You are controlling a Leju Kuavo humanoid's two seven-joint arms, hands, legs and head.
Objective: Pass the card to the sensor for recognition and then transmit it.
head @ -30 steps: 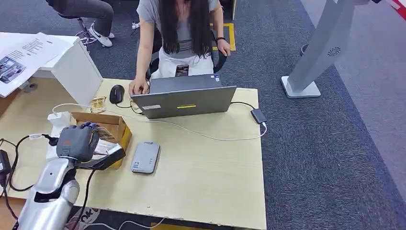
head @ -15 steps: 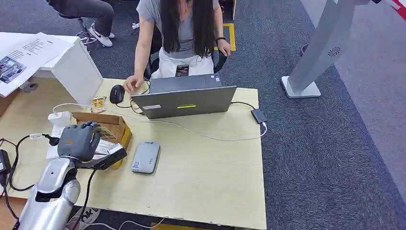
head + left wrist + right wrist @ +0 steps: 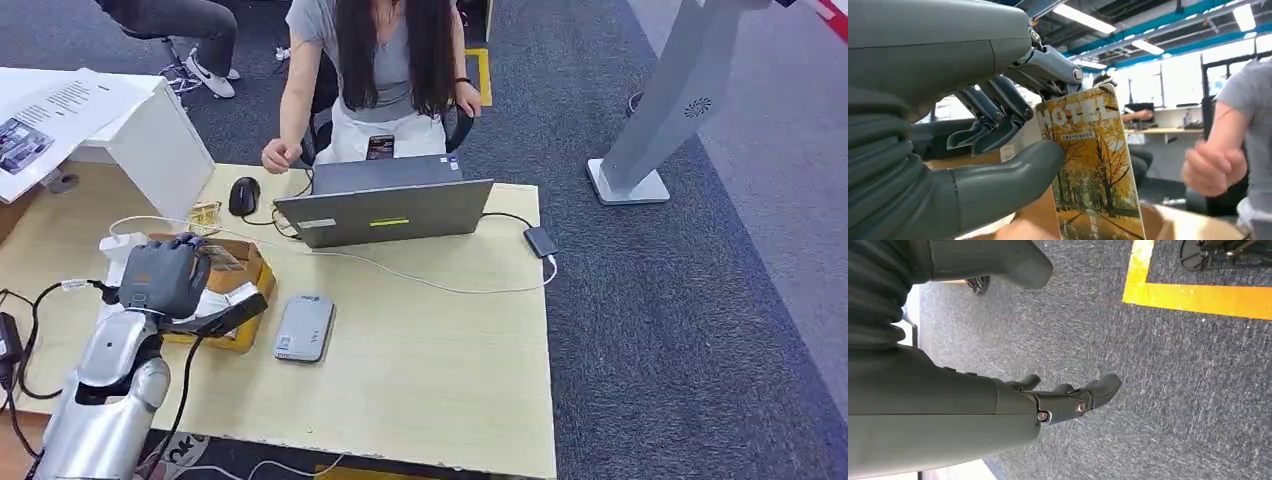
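Observation:
My left hand (image 3: 160, 277) hovers over the brown cardboard box (image 3: 243, 276) at the table's left side. It pinches a yellow hotel card (image 3: 1089, 165) with an autumn-tree picture between thumb and fingers; in the head view an edge of the card (image 3: 224, 261) pokes out past the fingers. The grey card sensor (image 3: 304, 327) lies flat on the table just right of the box, apart from the hand. My right hand (image 3: 1068, 395) hangs over dark carpet with its fingers apart and nothing in it.
A person sits behind an open grey laptop (image 3: 385, 211) at the far edge, one hand raised near a black mouse (image 3: 243, 195). A white cable (image 3: 430, 280) crosses the table. Black cables (image 3: 40, 300) and a white box (image 3: 150, 135) lie at the left.
My left hand has lifted slightly above the box with the card in it. The person's hand has come off the table near the mouse and moved up.

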